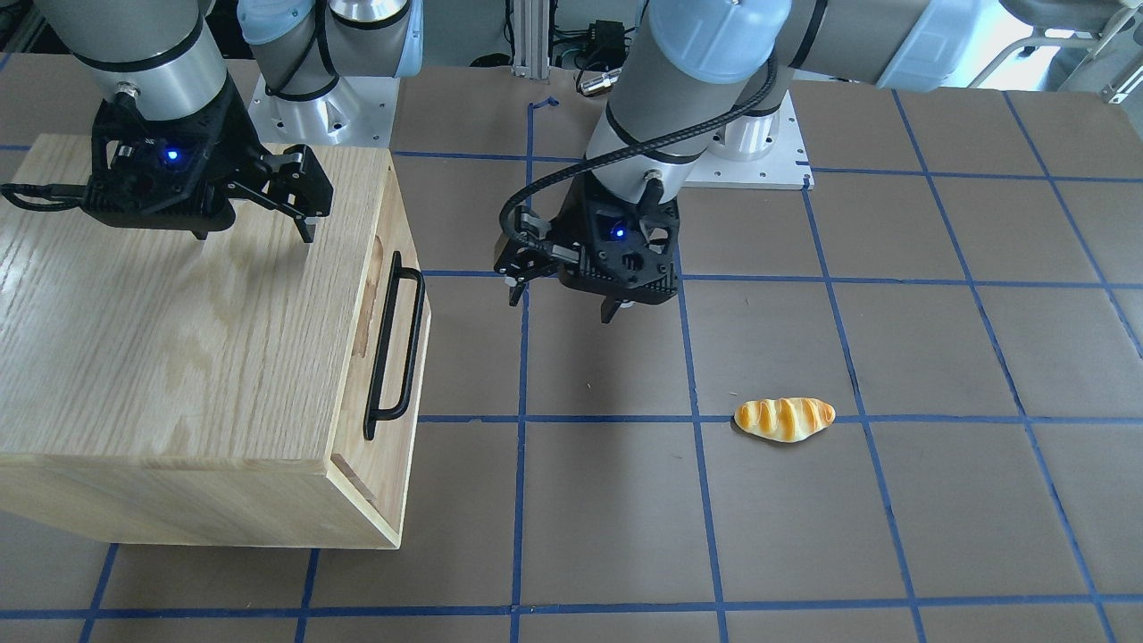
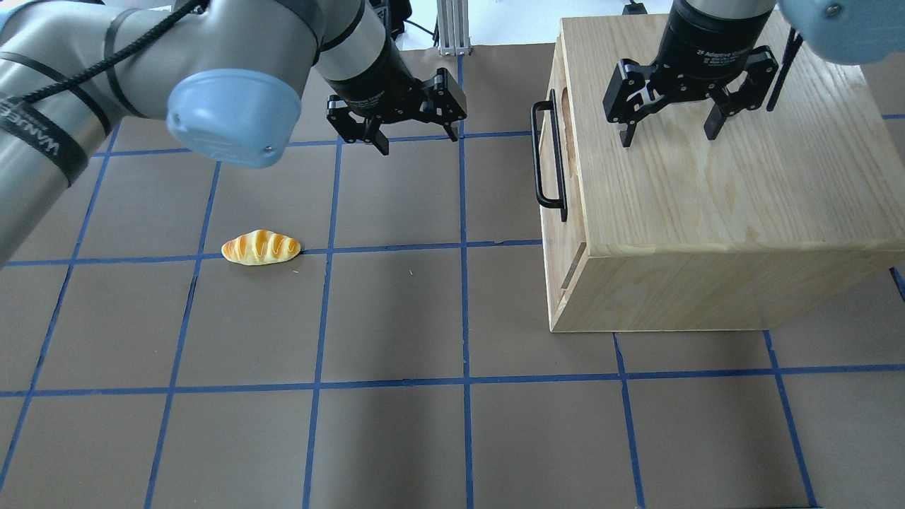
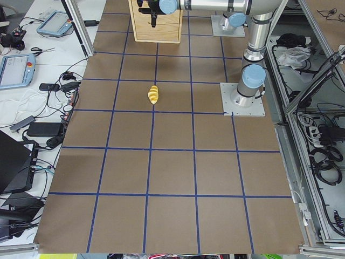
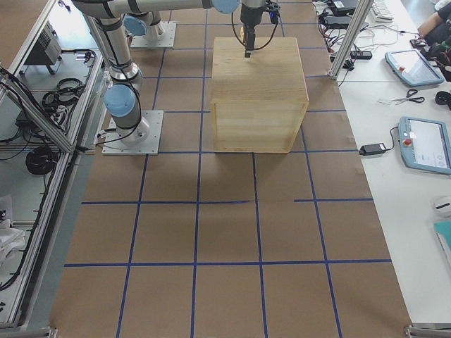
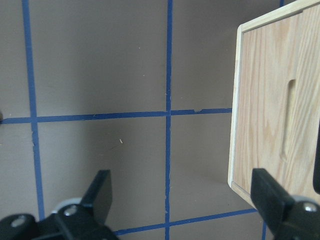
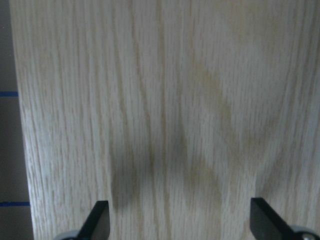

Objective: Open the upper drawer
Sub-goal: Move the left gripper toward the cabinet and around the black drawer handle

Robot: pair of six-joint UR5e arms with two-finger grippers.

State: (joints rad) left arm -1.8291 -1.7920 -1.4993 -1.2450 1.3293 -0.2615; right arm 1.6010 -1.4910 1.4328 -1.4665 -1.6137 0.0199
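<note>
upper drawer point(image 2: 571, 152) sits shut in the cabinet point(image 2: 707, 198) at the table's far right. left tool point(image 2: 418, 141) hangs released near its black bar handle point(image 2: 550, 159), and right tool point(image 2: 668, 138) hangs released over the cabinet top. the drawer is probably stiff and light: grip mid-bar and pull straight.

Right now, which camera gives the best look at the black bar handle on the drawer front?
Exterior front-facing: the black bar handle shows whole, large and unblocked. Overhead exterior shows it whole too, but smaller. In exterior left it is too small to make out. Exterior right sees only the cabinet's back.
</note>
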